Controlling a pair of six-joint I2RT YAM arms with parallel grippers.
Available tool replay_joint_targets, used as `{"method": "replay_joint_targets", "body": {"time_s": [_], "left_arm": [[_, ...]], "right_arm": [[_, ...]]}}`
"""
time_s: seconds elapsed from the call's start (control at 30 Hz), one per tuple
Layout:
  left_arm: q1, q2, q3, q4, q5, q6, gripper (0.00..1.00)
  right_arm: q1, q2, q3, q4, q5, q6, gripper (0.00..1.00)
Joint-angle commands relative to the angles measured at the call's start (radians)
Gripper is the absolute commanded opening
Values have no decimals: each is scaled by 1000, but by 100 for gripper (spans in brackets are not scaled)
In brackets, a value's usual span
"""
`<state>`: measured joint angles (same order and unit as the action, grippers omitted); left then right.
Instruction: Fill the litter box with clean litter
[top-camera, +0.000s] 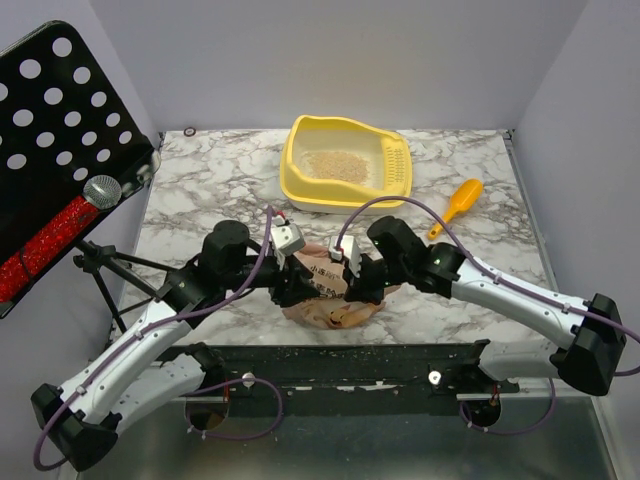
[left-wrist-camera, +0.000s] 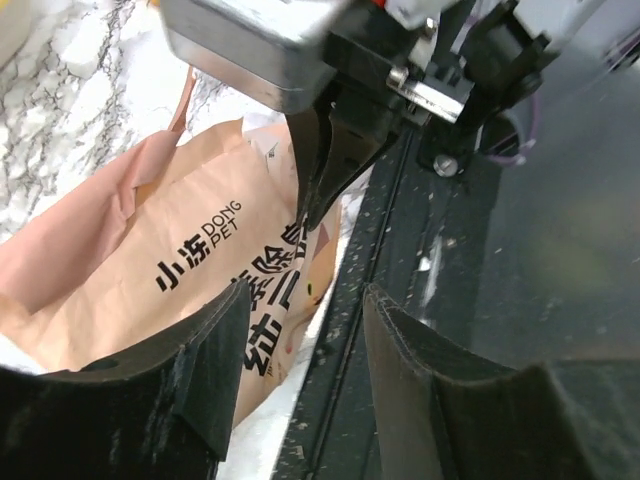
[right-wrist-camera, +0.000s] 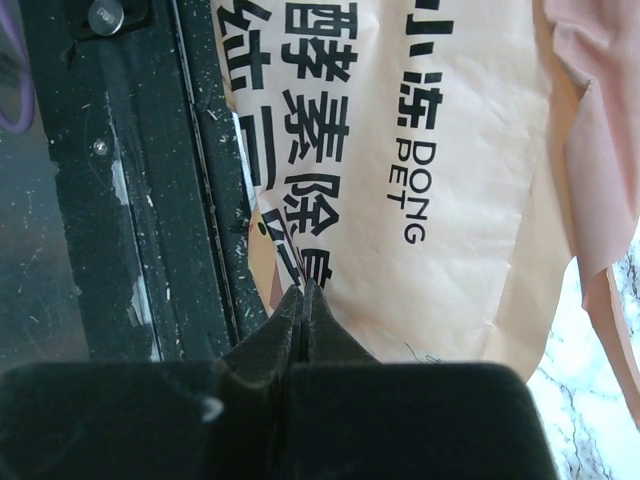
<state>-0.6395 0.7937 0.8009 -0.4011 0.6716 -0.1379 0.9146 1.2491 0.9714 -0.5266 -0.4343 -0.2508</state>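
Tan printed paper bag (left-wrist-camera: 180, 260): one edge is pinched between the fully closed jaws of the right gripper (right-wrist-camera: 303, 300). The left gripper (left-wrist-camera: 305, 300) is held well open at the bag's edge, with nothing clamped. The litter box (top-camera: 300, 195), with litter (top-camera: 335, 165) heaped inside, is set well beyond the bag.

Your left arm (top-camera: 140, 350) and right arm (top-camera: 510, 295) both bend inward from their bases, so the wrists nearly meet at the middle. Your left gripper (left-wrist-camera: 305, 300) tilts downward with its fingers (left-wrist-camera: 200, 370) standing apart. Your right gripper (right-wrist-camera: 303, 292) has its fingers pressed flat together, the tips meeting in one point.
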Motion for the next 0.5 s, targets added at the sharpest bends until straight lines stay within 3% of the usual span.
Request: {"method": "replay_joint_targets", "body": {"time_s": [0.0, 0.47], "left_arm": [[-81, 42, -29, -6, -142, 208, 58], [-157, 131, -127, 160, -245, 339, 64]], "right_arm": [[-8, -27, -11, -6, -53, 19, 0], [-13, -63, -56, 25, -81, 51, 0]]}}
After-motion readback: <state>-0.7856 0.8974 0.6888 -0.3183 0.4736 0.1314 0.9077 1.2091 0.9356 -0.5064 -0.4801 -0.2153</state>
